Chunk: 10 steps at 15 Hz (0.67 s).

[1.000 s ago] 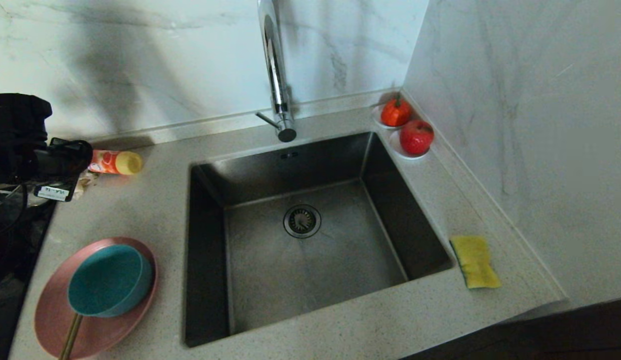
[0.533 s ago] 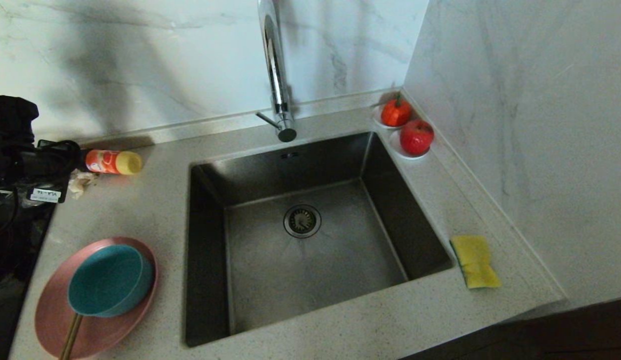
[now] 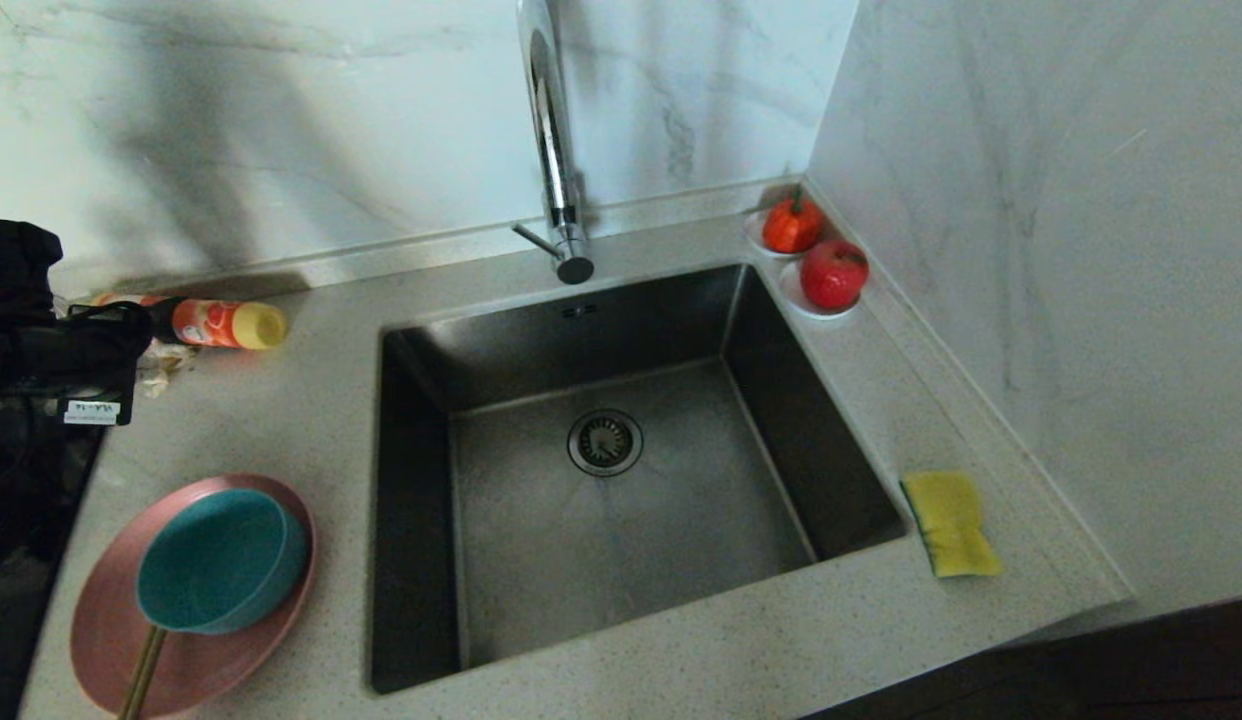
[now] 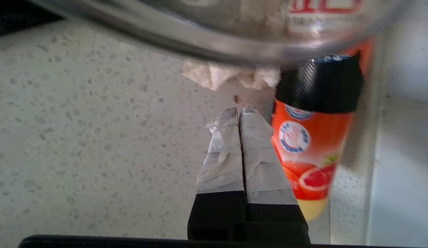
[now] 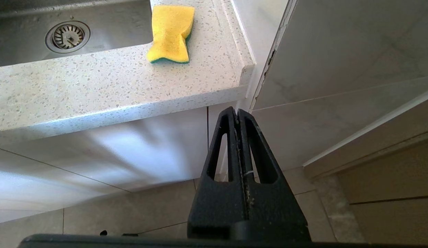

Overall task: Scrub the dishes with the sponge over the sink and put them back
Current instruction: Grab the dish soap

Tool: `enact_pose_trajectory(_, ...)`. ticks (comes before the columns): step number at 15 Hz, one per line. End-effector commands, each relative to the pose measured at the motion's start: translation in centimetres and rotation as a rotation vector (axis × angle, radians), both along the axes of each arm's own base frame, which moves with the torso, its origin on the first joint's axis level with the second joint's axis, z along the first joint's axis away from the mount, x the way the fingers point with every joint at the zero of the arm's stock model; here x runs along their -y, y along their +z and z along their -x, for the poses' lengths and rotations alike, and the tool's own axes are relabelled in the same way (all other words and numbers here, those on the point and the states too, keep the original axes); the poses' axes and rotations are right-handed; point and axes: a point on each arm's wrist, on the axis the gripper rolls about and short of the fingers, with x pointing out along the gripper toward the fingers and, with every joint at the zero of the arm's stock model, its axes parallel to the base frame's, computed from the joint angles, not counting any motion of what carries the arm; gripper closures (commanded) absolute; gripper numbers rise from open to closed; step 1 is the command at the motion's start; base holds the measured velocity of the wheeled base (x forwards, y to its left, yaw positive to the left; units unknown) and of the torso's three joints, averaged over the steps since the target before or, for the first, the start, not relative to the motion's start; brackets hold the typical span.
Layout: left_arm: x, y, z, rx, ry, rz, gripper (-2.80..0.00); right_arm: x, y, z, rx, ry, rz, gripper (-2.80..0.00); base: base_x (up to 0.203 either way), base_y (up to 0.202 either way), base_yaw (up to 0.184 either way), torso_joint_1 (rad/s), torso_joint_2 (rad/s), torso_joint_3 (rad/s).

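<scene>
Head view: the left arm (image 3: 51, 330) sits at the far left edge above the counter (image 3: 311, 410), its fingers not visible here; the teal bowl (image 3: 221, 560) rests inside the pink plate (image 3: 111, 640) at the near left, a wooden stick (image 3: 141, 672) lying on the plate with its end under the bowl. The sink (image 3: 621, 480) holds nothing but its drain strainer (image 3: 604, 441). The sponge (image 3: 949, 522) lies on the counter right of the sink. Left wrist view: left gripper (image 4: 240, 113) pressed together, pinching nothing, just beside an orange bottle (image 4: 310, 144) lying down; a glass rim above it, possibly a jug. Right wrist view: right gripper (image 5: 237, 113) pressed together, empty, parked below the counter edge. Recommendation: spread the left fingers before descending on the bowl's rim, clear of the stick.
</scene>
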Motion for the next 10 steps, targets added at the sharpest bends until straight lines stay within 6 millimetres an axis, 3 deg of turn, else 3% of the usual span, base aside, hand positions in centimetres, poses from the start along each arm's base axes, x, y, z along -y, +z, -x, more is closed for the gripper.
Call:
enact_pose_trajectory(1,-0.27,-0.7,-0.28,-0.002,-0.009,0.039,0.0,0.0,0.0,-0.01,-0.001,0.0,0.001,0.0,0.0,0.0,0.0,0.0,0.0,0.0)
enact_pose_trajectory(10,-1.03,-1.27,-1.11,0.036,-0.098,0.111,0.0,0.0,0.0,-0.01,-0.001,0.0,-0.001,0.0,0.0,0.0,0.0,0.0,0.0,0.0)
